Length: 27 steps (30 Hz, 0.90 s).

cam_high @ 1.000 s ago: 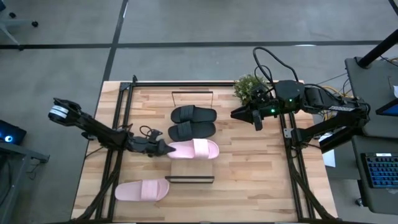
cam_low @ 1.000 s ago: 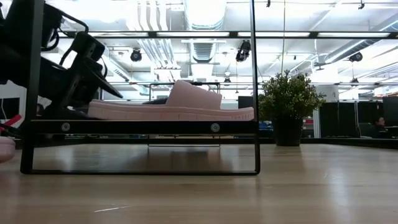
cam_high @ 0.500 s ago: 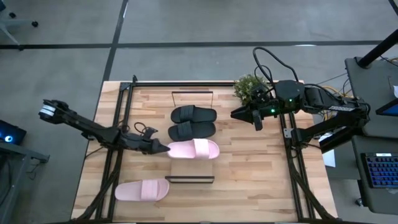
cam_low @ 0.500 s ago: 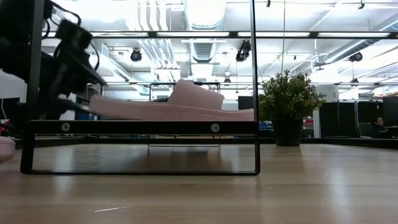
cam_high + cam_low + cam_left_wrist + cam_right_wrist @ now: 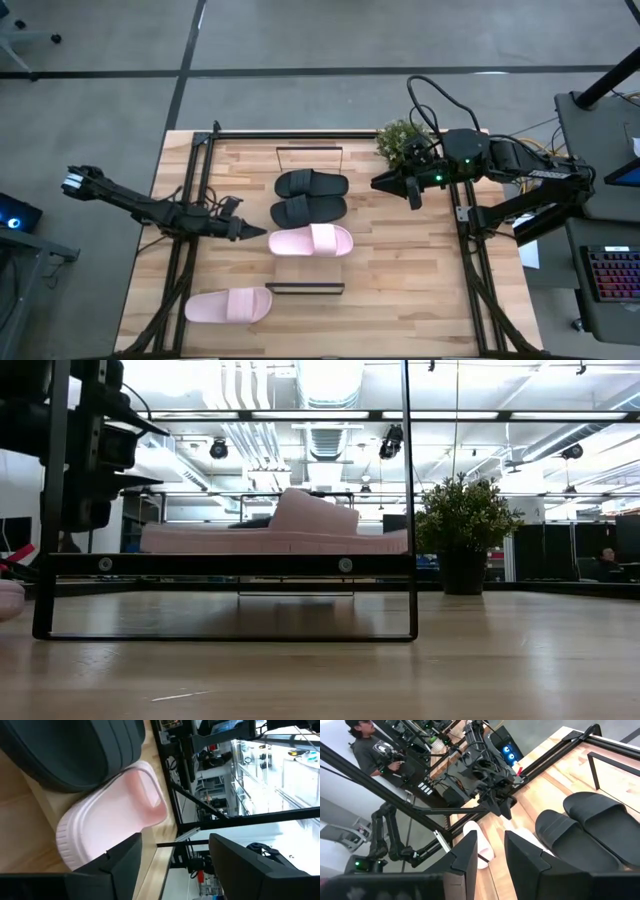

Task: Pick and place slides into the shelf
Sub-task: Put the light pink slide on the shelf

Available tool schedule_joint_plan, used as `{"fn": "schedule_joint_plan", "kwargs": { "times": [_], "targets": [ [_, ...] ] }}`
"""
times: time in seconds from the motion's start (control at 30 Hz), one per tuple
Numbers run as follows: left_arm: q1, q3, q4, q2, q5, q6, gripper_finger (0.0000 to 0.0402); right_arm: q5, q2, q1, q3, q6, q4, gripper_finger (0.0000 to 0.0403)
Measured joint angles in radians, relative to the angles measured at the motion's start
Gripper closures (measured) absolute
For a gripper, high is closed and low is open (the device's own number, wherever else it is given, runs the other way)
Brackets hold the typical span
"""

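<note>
One pale pink slide lies sole-down on the shelf, toe toward the table's right; it also shows in the low view and the left wrist view. Two black slides lie side by side on the shelf just beyond it. The second pink slide lies flat on the tabletop near the front left. My left gripper is open, a short way left of the pink slide's heel, touching nothing. My right gripper waits over the table's right side, its fingers a little apart.
A potted plant stands at the far right corner. Black frame rails run along the table's left and right sides. The shelf's near frame end stands close to the pink slide. A person is in the room beyond.
My left gripper has come off the pink slide's heel and drawn back toward the table's left edge, rising as it went. The pink slide has stayed on the shelf, its heel end settling flat. My right arm has kept still.
</note>
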Motion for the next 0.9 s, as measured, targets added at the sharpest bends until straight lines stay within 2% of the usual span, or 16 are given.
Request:
{"fn": "schedule_joint_plan", "kwargs": {
  "times": [0.13,0.27,0.4,0.7,0.9],
  "targets": [
    [0.000,0.008,-0.002,-0.027,0.000,0.037,0.0185,0.000,0.000,0.000,0.000,0.000,0.000,0.0311],
    [0.000,0.041,0.002,-0.059,0.000,0.142,0.0185,0.000,0.000,0.000,0.000,0.000,0.001,0.0309],
    [0.000,0.097,0.002,-0.093,0.015,0.318,0.0185,0.001,0.000,0.000,0.000,0.000,0.002,0.0315],
    [0.000,0.301,0.018,-0.109,0.160,0.742,0.0185,0.018,0.000,0.000,0.000,0.001,0.003,0.0317],
    [0.000,0.444,-0.058,-0.088,0.202,0.779,0.0185,0.019,0.000,0.000,0.000,0.012,0.003,0.0320]
  ]
}}
